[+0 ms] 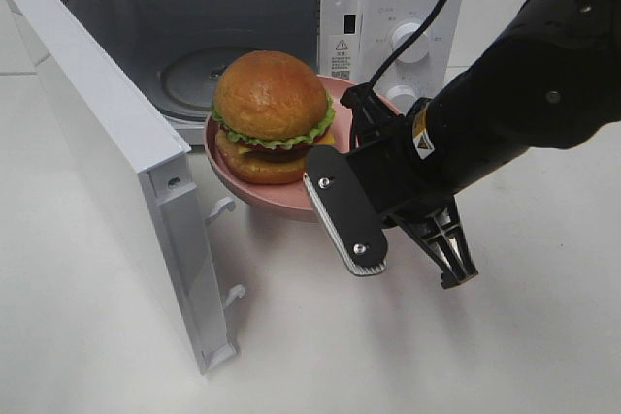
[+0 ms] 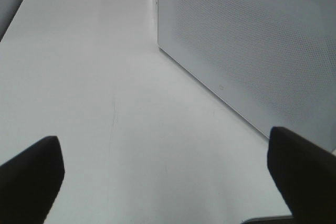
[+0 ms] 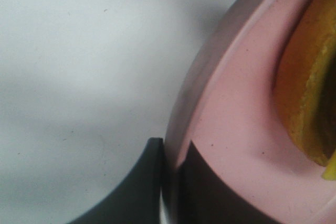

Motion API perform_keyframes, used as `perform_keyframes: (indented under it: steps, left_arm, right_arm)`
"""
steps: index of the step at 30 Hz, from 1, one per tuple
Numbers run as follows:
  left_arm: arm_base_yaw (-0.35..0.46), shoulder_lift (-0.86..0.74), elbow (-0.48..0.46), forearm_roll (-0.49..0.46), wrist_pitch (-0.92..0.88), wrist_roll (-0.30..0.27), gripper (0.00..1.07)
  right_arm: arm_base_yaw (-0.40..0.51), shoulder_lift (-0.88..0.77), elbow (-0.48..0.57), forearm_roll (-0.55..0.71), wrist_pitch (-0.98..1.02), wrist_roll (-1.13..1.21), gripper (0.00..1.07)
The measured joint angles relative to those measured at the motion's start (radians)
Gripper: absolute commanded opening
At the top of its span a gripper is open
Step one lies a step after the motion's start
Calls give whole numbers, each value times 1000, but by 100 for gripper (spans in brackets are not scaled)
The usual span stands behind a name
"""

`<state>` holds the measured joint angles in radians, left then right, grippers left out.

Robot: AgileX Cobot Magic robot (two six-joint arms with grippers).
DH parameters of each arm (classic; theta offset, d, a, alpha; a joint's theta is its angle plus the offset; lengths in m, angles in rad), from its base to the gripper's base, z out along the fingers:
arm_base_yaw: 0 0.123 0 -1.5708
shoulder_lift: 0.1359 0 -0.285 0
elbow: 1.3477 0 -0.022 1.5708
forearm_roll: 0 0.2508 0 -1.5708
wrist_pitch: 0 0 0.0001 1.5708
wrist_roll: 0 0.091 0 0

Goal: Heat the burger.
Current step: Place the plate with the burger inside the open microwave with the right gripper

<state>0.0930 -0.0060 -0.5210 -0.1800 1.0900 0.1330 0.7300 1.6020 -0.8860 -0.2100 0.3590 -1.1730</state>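
White microwave at upper centre of the frame. Stands with door swung wide open toward lower left. Two latch hooks on the door's inner edge. Glass turntable visible inside the cavity. Warning sticker and upper knob on the control panel, upper right. Pink plate at centre, just before the cavity opening. White table across the lower frame.

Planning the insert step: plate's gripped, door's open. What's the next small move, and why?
Probably ease the right hand forward, carrying the pink plate and burger into the microwave: it pinches the rim, the door stands open, the turntable looks bare.
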Motion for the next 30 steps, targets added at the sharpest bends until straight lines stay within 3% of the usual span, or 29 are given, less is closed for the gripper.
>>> perform_keyframes:
  steps: [20,30]
  left_arm:
    - [0,0,0,0,0,0,98]
    - [0,0,0,0,0,0,98]
  right_arm:
    - [2,181,-199,-66,-18,0,0]
    - [4,291,-351,-98,40,-6,0]
